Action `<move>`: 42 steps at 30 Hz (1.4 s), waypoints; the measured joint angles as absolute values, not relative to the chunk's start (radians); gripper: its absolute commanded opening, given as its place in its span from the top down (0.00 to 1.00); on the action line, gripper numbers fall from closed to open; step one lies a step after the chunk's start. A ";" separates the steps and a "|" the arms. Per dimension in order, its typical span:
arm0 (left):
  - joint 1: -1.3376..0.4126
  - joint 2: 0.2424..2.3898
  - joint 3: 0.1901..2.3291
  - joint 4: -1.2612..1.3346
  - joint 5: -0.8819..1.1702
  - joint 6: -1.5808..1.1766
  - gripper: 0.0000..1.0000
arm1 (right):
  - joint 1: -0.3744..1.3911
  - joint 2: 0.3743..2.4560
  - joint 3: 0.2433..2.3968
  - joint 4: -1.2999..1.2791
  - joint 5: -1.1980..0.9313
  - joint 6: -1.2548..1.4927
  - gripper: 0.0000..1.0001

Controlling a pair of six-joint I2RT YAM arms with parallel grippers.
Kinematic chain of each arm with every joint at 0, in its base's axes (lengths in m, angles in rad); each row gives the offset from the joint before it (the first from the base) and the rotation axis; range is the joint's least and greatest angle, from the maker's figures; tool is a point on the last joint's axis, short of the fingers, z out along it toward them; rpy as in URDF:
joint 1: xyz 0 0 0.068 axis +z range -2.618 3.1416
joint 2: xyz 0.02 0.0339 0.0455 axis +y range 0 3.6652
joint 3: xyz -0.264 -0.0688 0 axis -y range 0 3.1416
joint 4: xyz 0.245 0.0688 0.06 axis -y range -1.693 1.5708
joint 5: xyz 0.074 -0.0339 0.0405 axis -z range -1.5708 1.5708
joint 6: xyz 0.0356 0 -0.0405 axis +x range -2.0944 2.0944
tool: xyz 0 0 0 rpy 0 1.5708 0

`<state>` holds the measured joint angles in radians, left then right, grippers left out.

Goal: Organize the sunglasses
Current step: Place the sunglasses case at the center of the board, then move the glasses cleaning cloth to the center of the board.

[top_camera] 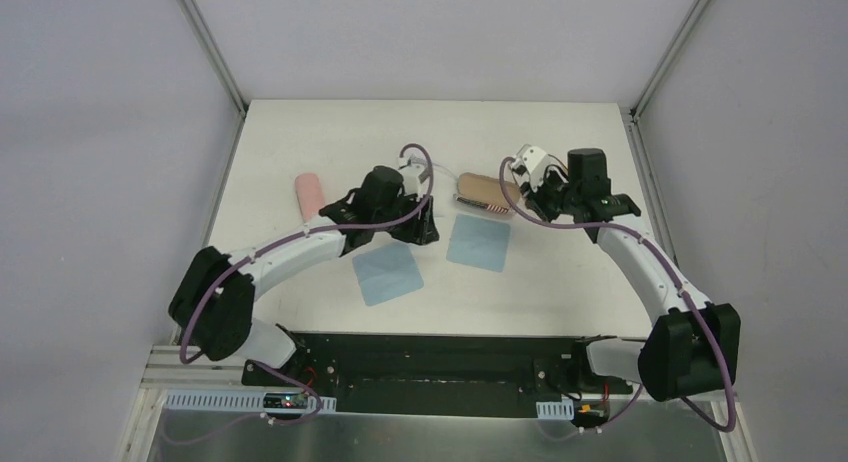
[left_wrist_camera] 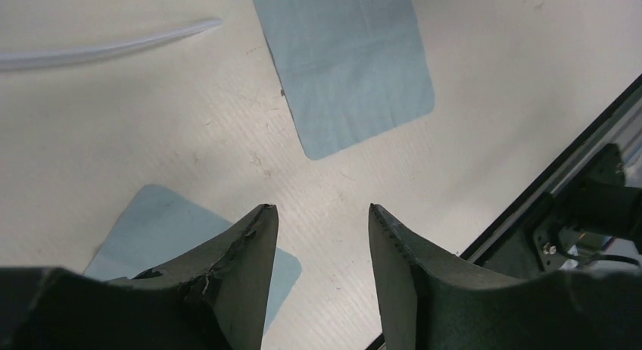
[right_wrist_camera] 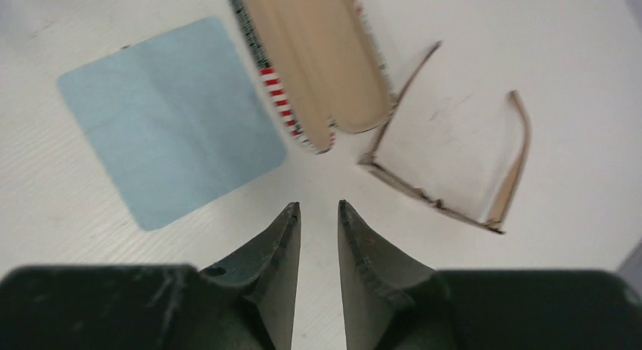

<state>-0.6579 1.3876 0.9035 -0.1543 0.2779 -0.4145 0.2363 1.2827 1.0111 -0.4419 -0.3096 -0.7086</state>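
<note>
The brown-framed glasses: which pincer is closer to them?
Right. The right pincer hovers close beside the brown-framed glasses, near the open case. The left pincer is farther off, above the gap between the two blue cloths.

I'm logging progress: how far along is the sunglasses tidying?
Done: the striped case lies open. In hand: nothing. The left gripper and right gripper are both empty, the right one hovering near the brown glasses, which lie unfolded beside that case. Left: folding and casing them, then the pale pair, of which only one arm is in view.
</note>
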 measured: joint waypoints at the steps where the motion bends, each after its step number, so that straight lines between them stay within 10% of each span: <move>1: -0.680 1.425 0.931 -0.170 0.269 -0.394 0.53 | 0.226 1.266 0.981 -0.450 -0.339 -0.700 0.74; 16: -0.799 1.843 1.238 -0.356 0.185 -0.305 0.67 | 0.227 1.217 0.831 -0.519 -0.514 -0.656 0.74; 27: -0.839 1.913 1.258 -0.358 0.123 -0.402 0.77 | 0.225 1.219 0.820 -0.506 -0.515 -0.656 0.74; 34: -0.850 1.924 1.262 -0.356 0.097 -0.415 1.00 | 0.224 1.219 0.820 -0.506 -0.515 -0.656 0.74; 42: -0.879 1.924 1.261 -0.351 0.073 -0.432 1.00 | 0.224 1.220 0.820 -0.506 -0.515 -0.656 0.74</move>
